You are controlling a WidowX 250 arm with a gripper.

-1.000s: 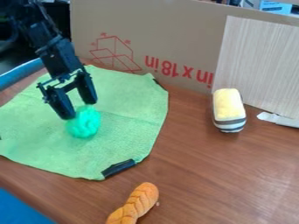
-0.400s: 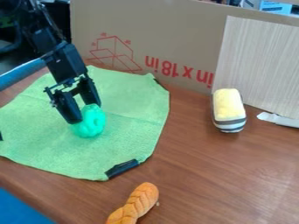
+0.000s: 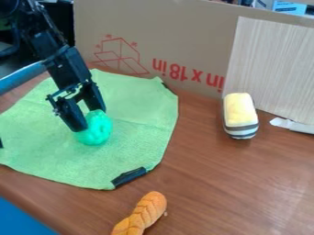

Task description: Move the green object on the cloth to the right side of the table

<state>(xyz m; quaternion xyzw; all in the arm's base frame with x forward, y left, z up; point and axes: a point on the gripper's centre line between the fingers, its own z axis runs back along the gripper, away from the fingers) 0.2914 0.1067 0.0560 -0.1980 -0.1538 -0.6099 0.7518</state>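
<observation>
Braided bread [image 3: 142, 214] near the table's [image 3: 211, 186] near edge, textured green ball [image 3: 97, 130] mid-cloth [image 3: 138, 142], black gripper [image 3: 90, 119] against it, whether grasping it or released one cannot tell, yellow-topped striped block [image 3: 240, 112] right of the cloth, cardboard [image 3: 178, 27] behind.

On the cardboard sheet [image 3: 190, 27], there was a red print [image 3: 187, 73] which stood upside down; the part that could be read said "in x 18 in". Beside it was a red box drawing [image 3: 120, 56] with tiny marks, too small for reading. The blue label [image 3: 289, 8] at the top right had small writing, also not readable.
</observation>
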